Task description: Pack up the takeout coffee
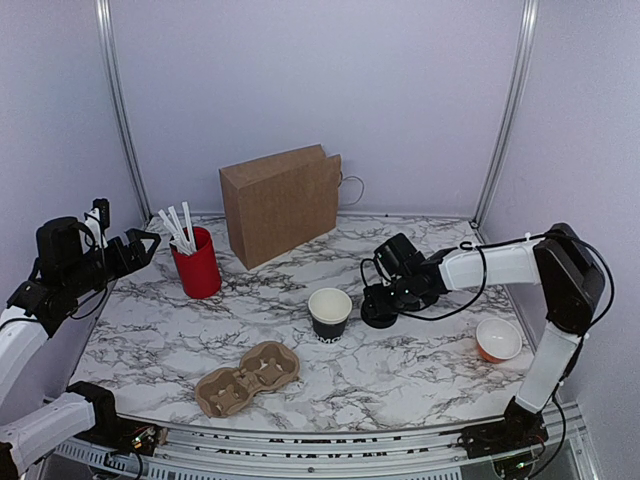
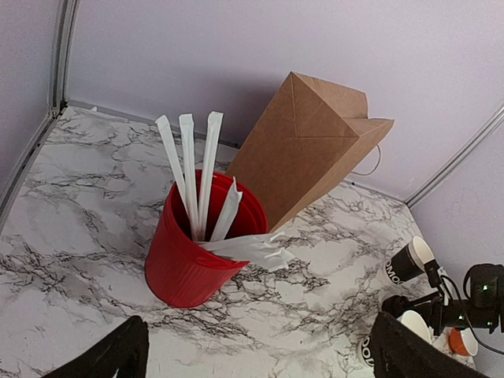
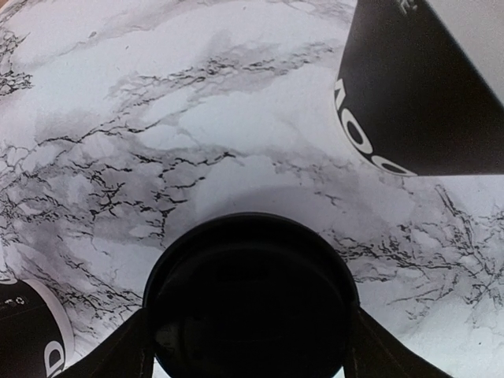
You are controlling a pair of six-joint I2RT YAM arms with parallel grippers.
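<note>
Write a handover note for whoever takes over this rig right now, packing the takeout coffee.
Left gripper: open, empty, raised beside the red cup.
Right gripper: open around a loose black lid, which lies on the table beside the open black cup.
Done: nothing packed yet.
Left to do: lid and pack the coffee. The cardboard carrier lies near the front and the paper bag stands at the back.

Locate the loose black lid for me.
Top view, right of centre: the loose black lid lies between the right pincer fingers, just right of the open black cup.
</note>
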